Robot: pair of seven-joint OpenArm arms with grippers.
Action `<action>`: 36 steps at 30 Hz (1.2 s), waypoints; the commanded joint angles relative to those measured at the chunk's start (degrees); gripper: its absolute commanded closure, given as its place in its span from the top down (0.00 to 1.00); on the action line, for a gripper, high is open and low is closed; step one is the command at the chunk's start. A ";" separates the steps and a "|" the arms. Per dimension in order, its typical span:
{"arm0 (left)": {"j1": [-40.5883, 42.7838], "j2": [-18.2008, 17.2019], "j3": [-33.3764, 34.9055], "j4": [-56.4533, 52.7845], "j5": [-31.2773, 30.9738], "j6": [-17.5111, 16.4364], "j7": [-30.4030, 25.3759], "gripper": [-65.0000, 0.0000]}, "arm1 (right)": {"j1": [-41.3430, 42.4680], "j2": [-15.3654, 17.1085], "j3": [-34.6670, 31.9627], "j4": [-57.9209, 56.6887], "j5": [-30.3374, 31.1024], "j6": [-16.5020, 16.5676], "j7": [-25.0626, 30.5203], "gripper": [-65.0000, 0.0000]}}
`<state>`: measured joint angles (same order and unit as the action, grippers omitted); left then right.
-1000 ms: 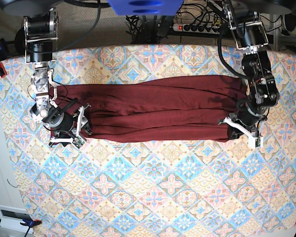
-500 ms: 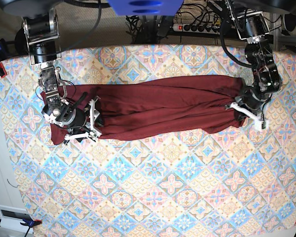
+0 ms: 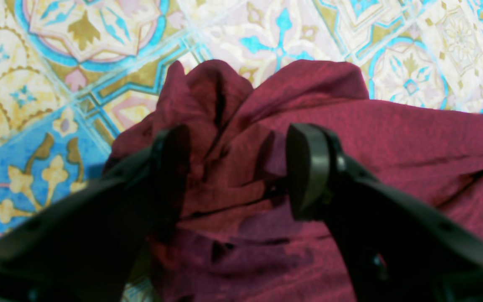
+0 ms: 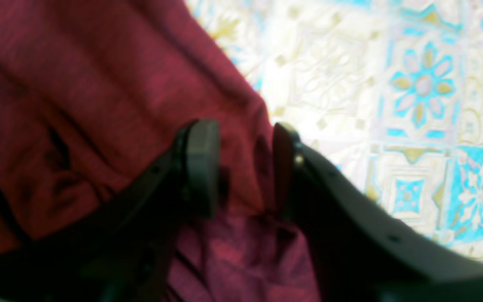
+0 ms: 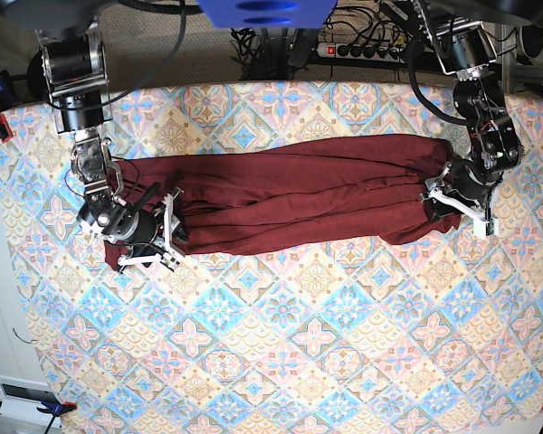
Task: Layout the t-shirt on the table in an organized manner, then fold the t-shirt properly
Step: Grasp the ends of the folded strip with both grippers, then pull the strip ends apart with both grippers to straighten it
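Base view shows us the t-shirt (image 5: 299, 203) stretched across the table (image 5: 281, 362). Our left gripper (image 3: 237, 167) gapes wide at 3 o'clock; our right gripper (image 4: 241, 167) stands narrower astride cloth at 9 o'clock.

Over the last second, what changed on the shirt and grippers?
Left gripper carried its end of the t-shirt toward the table's far edge, then opened. Right gripper shifted inward, jaws narrower, shirt between them. Shirt still a bunched band across the table.

Maroon t-shirt (image 5: 299, 194); pastel floral-diamond table (image 5: 299, 362).
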<state>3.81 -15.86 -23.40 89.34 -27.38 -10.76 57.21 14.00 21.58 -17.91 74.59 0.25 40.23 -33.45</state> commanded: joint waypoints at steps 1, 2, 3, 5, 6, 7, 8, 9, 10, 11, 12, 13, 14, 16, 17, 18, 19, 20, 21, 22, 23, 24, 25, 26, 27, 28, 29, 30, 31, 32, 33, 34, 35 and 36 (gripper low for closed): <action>-0.78 -0.63 -0.21 0.90 -0.62 -0.18 -0.90 0.55 | 0.73 0.70 0.37 -0.08 0.14 -0.23 0.44 0.27; -0.78 -0.63 -0.21 0.90 -0.62 -0.18 -0.90 0.55 | 0.73 0.70 0.37 -0.61 0.14 -0.23 0.44 0.23; -0.78 -0.63 -0.21 0.90 -0.62 -0.18 -0.90 0.55 | 0.73 0.70 0.37 -0.96 0.14 -0.23 0.44 0.18; -0.78 -0.63 -0.21 0.90 -0.62 -0.18 -0.90 0.55 | 0.73 0.70 0.37 -1.14 0.14 -0.23 0.44 0.06; -0.78 -0.63 -0.21 0.90 -0.62 -0.18 -0.90 0.55 | 0.73 0.70 0.37 -0.70 0.14 -0.23 0.35 0.02; -0.87 -0.63 -0.21 0.99 -0.62 -0.18 -0.90 0.55 | 0.55 0.79 0.37 -0.43 0.14 -0.23 0.27 0.00; -0.87 -0.63 -0.21 0.99 -0.62 -0.18 -0.99 0.55 | 0.46 0.79 0.55 0.27 0.14 -0.23 0.27 0.01; -0.87 -0.63 -0.21 1.08 -0.62 -0.18 -0.99 0.55 | 0.46 0.79 0.64 1.33 0.23 -0.23 0.27 0.01; -0.87 -0.63 -0.21 1.08 -0.62 -0.18 -0.99 0.55 | 0.46 0.97 0.72 2.91 0.23 -0.23 0.27 0.01; -0.87 -0.71 -0.21 1.08 -0.62 -0.18 -0.99 0.55 | 0.37 1.14 0.81 5.02 0.23 -0.23 -0.09 0.01; -0.87 -0.80 -0.21 1.08 -0.62 -0.18 -1.08 0.55 | 0.11 1.23 0.99 6.95 0.32 -0.23 -0.17 0.01; -0.87 -0.80 -0.21 1.08 -0.62 -0.18 -1.08 0.55 | -0.86 1.67 1.60 8.27 0.32 -0.23 -0.26 0.01; -0.87 -0.80 -0.21 1.25 -0.62 -0.18 -1.08 0.55 | -2.18 2.11 2.75 9.68 0.32 -0.23 -0.26 0.01; -0.87 -0.80 -0.21 1.25 -0.62 -0.18 -1.08 0.55 | -4.02 2.11 4.51 12.31 0.32 -0.23 -0.26 0.01; -0.87 -0.80 -0.21 1.25 -0.62 -0.18 -1.08 0.55 | -4.90 2.11 5.21 13.28 0.32 -0.23 -0.26 0.01; -0.87 -0.80 -0.21 1.25 -0.71 -0.18 -1.08 0.55 | -5.96 2.20 5.91 14.25 0.32 -0.23 -0.26 0.01; -0.87 -0.80 -0.21 1.25 -0.71 -0.18 -1.08 0.55 | -7.01 2.28 6.53 15.04 0.32 -0.23 -0.26 0.01; -0.87 -0.89 -0.21 1.25 -0.71 -0.18 -1.08 0.55 | -7.89 2.28 7.23 15.74 0.32 -0.23 -0.26 0.01; -0.87 -0.98 -0.21 1.25 -0.98 -0.18 -1.08 0.55 | -8.86 2.28 7.85 16.62 0.32 -0.23 -0.26 0.01; -0.87 -0.98 -0.21 1.25 -1.59 -0.18 -1.08 0.55 | -10.00 2.28 8.46 17.50 0.32 -0.23 -0.26 0.01; -0.78 -1.07 -0.21 1.25 -2.29 -0.18 -0.99 0.55 | -11.14 2.37 9.08 18.47 0.32 -0.23 -0.26 0.01; -0.52 -1.15 -0.29 1.25 -3.09 -0.18 -0.99 0.55 | -12.37 2.37 9.69 19.70 0.32 -0.23 -0.26 0.01; -0.34 -1.68 -0.29 1.25 -3.96 -0.18 -0.99 0.55 | -13.78 2.55 10.48 21.02 0.32 -0.23 -0.26 0.01; -0.34 -2.65 -0.29 1.25 -4.84 -0.18 -0.99 0.55 | -15.19 2.99 11.45 22.42 0.32 -0.23 -0.26 0.01; -0.25 -3.09 -0.38 1.25 -5.72 -0.18 -0.99 0.55 | -16.24 3.16 12.07 23.39 0.32 -0.23 -0.26 0.01; -0.25 -3.44 -0.56 1.25 -6.69 -0.18 -0.99 0.55 | -17.38 3.16 12.77 24.53 0.32 -0.23 -0.26 0.01; 0.01 -3.53 -1.53 1.25 -7.66 -0.18 -0.90 0.55 | -18.53 3.16 13.65 25.50 0.32 -0.23 -0.26 0.01; 0.89 -3.53 -3.28 1.25 -8.54 -0.18 -0.90 0.55 | -19.76 3.25 14.44 26.38 0.32 -0.23 -0.26 0.01; 1.33 -3.53 -4.69 1.25 -9.15 -0.18 -0.90 0.55 | -20.81 3.25 15.23 27.17 0.32 -0.23 -0.26 0.01; 1.42 -3.62 -6.01 1.25 -9.77 -0.27 -0.90 0.55 | -21.87 3.25 15.85 27.87 0.32 -0.23 -0.26 0.01; 1.59 -3.62 -6.80 1.25 -10.03 -0.27 -0.81 0.55 | -22.66 3.25 16.11 28.14 0.32 -0.23 -0.26 0.01; 1.68 -3.62 -7.15 1.25 -10.03 -0.36 -0.81 0.55 | -23.01 3.25 16.20 28.14 0.32 -0.23 -0.26 0.01; 1.68 -3.70 -7.24 1.25 -10.03 -0.36 -0.55 0.55 | -23.10 3.25 16.02 27.96 0.32 -0.23 -0.26 0.01; 1.68 -4.23 -7.42 1.25 -10.12 -0.36 0.59 0.55 | -23.10 3.25 15.93 27.79 0.32 -0.23 -0.26 0.01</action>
<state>6.66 -19.05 -30.63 89.60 -36.25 -10.52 58.46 -10.00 23.99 -2.37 101.47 0.16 40.45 -35.00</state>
